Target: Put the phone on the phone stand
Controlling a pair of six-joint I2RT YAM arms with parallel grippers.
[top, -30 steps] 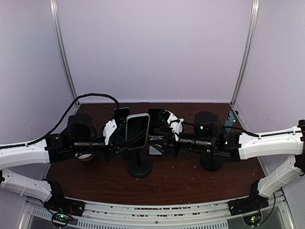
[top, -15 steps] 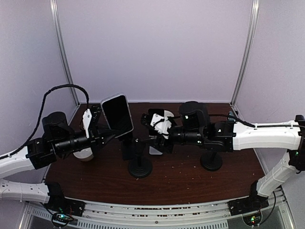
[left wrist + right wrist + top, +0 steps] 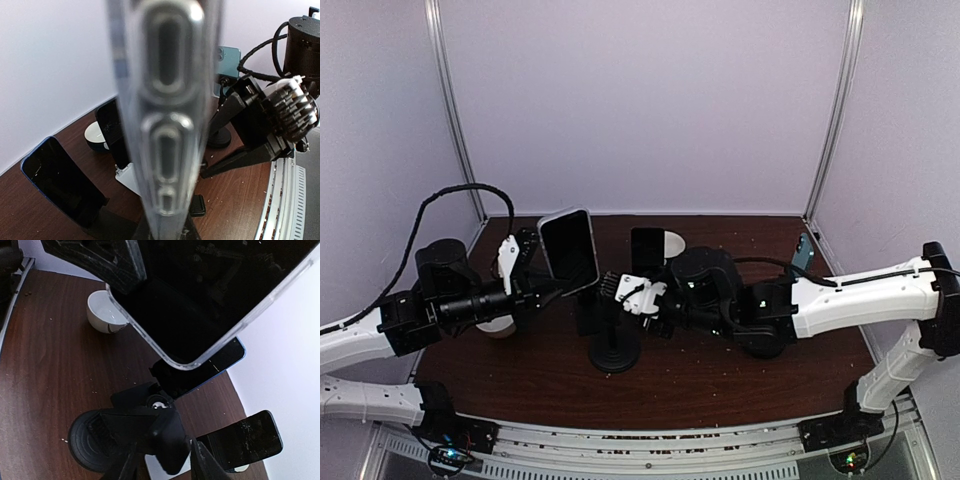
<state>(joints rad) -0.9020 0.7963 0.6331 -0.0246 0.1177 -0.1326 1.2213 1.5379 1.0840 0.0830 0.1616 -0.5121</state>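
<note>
The phone (image 3: 568, 250), dark-screened in a clear case, is held upright in my left gripper (image 3: 536, 272), up and left of the black phone stand (image 3: 612, 345). In the left wrist view the phone's edge (image 3: 165, 115) fills the middle and hides my fingers. My right gripper (image 3: 632, 296) is at the stand's top. In the right wrist view its fingers (image 3: 204, 465) close round the stand's holder (image 3: 172, 440), with the round base (image 3: 92, 440) below and the phone (image 3: 210, 300) above it.
Other phones lean on holders behind: a blue one (image 3: 60, 180), a dark one (image 3: 648, 250) and a teal one (image 3: 803, 255). A second black stand (image 3: 763, 342) is on the right. A white cup (image 3: 102, 312) sits on the left of the brown table (image 3: 720, 385).
The left gripper lifted the phone away from the stand to the upper left, then eased back slightly. The right gripper moved left and down onto the stand's top.
</note>
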